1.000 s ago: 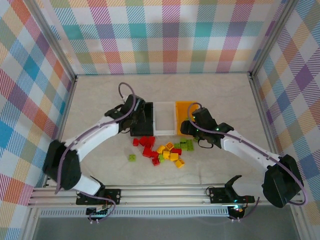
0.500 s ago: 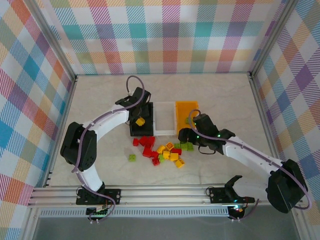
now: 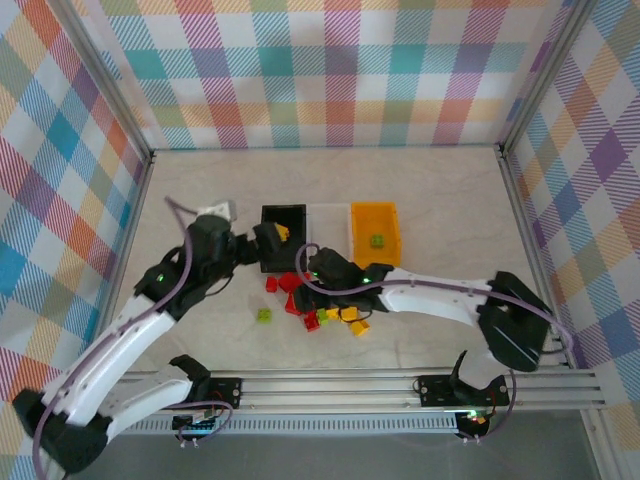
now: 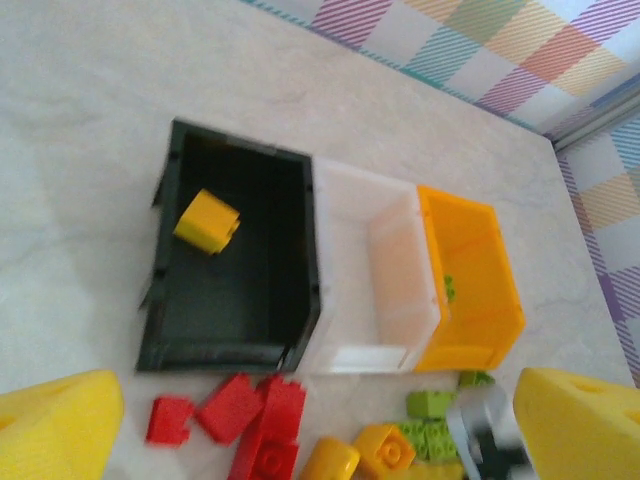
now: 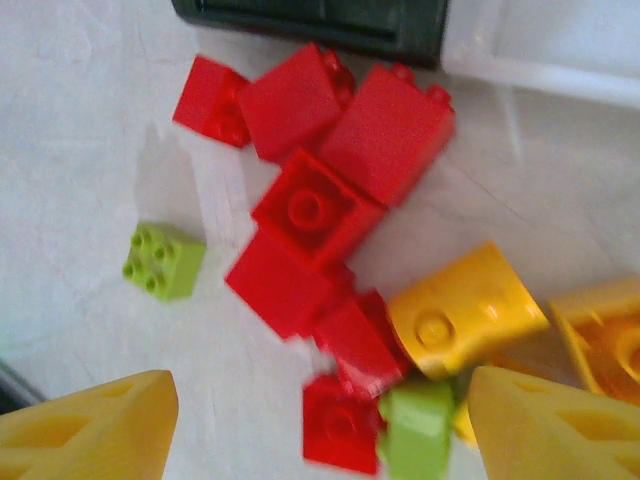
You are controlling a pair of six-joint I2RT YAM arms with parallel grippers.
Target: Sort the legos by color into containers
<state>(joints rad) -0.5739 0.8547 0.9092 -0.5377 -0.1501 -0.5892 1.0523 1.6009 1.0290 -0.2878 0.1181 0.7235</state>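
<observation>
Most of the small red, yellow-orange and lime-green plastic toy bricks (image 3: 322, 305) lie heaped on the pale marbled tabletop (image 3: 430, 190) just in front of the black open-topped plastic bin (image 4: 250, 290), many touching. One lone lime-green brick (image 5: 163, 262) sits apart, further out from that bin's left corner. One yellow brick (image 4: 207, 220) rests inside the black bin. Against that bin's right wall stands the white translucent bin (image 4: 345, 195), and beyond it the orange-yellow bin (image 4: 480, 330), a green brick (image 3: 377, 239) inside.

I judge the bricks light, rigid and smooth-sided, likely to skid if nipped on a corner. I would pinch one across two flat opposite walls, not the studs, taking it from the heap's edge so neighbours stay put.

My left gripper (image 4: 300, 430) hangs near the black bin's front, jaws spread wide, empty. My right gripper (image 5: 325, 430) hovers low over the heap, jaws apart, clamping nothing.

I can read no brand, label or lettering; the studs are too blurred.
</observation>
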